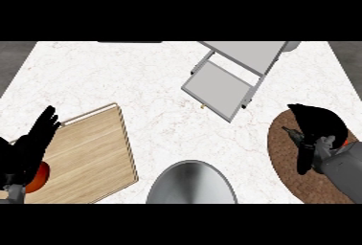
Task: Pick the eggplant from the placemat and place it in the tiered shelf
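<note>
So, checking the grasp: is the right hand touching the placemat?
Cannot tell: in the head view the right hand overlaps the brown placemat, hiding any contact or gap.

Right hand [318,129] hides eggplant on placemat [283,158]; bowl [191,184] cut by lower edge.

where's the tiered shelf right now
In the head view the tiered shelf sits at the counter's far edge, right of centre, beyond the metal bowl and up-left of the brown placemat.
</note>
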Robot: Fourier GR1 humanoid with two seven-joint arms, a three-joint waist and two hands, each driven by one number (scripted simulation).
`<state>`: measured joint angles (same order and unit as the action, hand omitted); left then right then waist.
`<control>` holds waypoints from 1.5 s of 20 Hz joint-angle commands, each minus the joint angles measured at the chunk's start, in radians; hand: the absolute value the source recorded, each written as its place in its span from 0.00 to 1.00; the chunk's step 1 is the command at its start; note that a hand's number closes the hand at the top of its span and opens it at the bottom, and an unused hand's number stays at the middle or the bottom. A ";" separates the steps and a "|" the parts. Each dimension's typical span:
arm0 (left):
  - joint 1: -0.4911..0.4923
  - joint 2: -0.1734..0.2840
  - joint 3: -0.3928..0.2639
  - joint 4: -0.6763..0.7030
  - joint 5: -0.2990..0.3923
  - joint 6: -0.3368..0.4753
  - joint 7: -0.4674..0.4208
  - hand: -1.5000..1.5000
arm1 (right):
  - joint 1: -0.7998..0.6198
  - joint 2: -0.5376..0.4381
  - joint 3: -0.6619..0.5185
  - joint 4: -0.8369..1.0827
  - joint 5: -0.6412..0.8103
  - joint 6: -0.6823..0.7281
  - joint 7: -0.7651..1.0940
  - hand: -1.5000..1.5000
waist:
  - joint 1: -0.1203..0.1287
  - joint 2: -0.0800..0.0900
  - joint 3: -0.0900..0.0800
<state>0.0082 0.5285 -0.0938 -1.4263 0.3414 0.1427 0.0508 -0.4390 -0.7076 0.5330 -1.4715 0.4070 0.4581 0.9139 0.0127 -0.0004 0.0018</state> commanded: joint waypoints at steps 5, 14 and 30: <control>-0.014 -0.012 0.057 0.087 -0.023 -0.062 -0.020 0.50 | 0.043 -0.015 -0.049 0.062 0.068 0.105 -0.059 0.00 | -0.014 0.000 -0.002; 0.039 -0.085 0.045 -0.006 -0.090 -0.043 -0.001 0.50 | -0.006 0.062 -0.072 0.314 0.247 0.067 -0.228 0.00 | -0.003 0.001 -0.001; -0.057 -0.163 0.134 0.064 -0.165 -0.088 0.035 0.50 | 0.084 0.156 -0.212 0.373 0.424 0.013 -0.351 0.00 | -0.013 0.000 -0.002</control>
<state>-0.0098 0.4093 0.0395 -1.4060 0.2015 0.0448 0.0684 -0.3785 -0.5679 0.3592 -1.0920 0.8034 0.4638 0.5629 0.0026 -0.0046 0.0018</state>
